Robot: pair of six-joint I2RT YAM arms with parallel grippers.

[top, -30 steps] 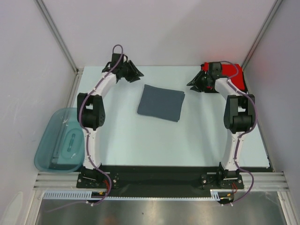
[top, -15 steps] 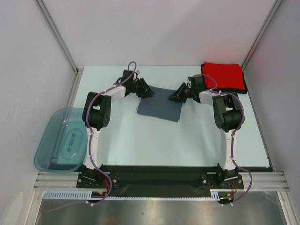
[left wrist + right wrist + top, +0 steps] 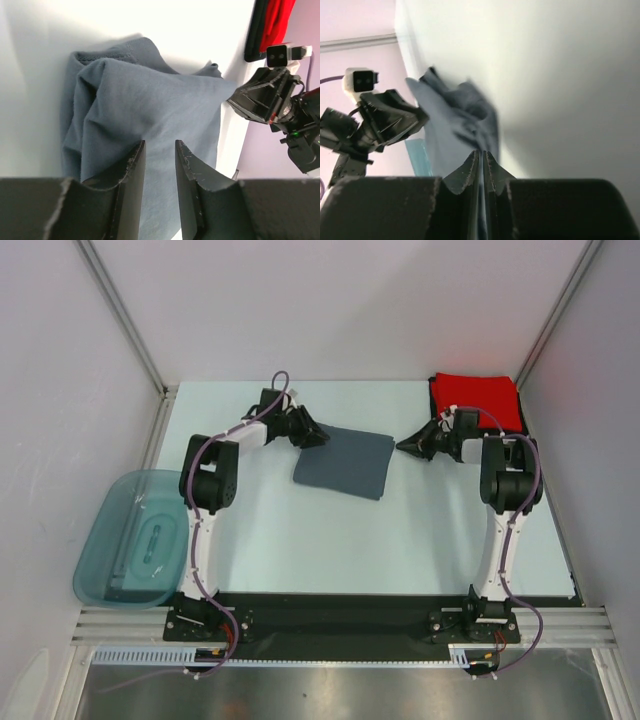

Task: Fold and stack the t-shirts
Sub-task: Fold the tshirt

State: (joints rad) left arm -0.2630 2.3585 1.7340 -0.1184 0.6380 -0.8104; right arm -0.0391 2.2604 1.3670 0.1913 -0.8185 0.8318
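The left gripper [image 3: 160, 145] has its jaws a narrow gap apart, tips down on the far left corner of the grey shirt [image 3: 345, 462], with cloth showing through the gap. It does not look clamped. The right gripper [image 3: 480, 152] is closed to a slit at the shirt's far right corner, and I cannot tell whether any cloth is pinched in it. The grey shirt lies as a folded rectangle, slightly turned, in the far middle of the table [image 3: 300, 540], its left edge bunched into soft ridges by the left fingers [image 3: 134, 165]. The red shirt [image 3: 478, 400] sits folded in the far right corner on top of the black shirt [image 3: 251, 35], so that is probably the stack. One gripper at each far corner suggests the folded shirt is to be taken by two points and carried across without falling open. The left arm reaches forward, then bends right at the elbow, with its wrist low. The right arm runs up the right side and folds back leftward, its fingers nearly flat along the table. The tub [image 3: 100, 530] sits well apart at the left.
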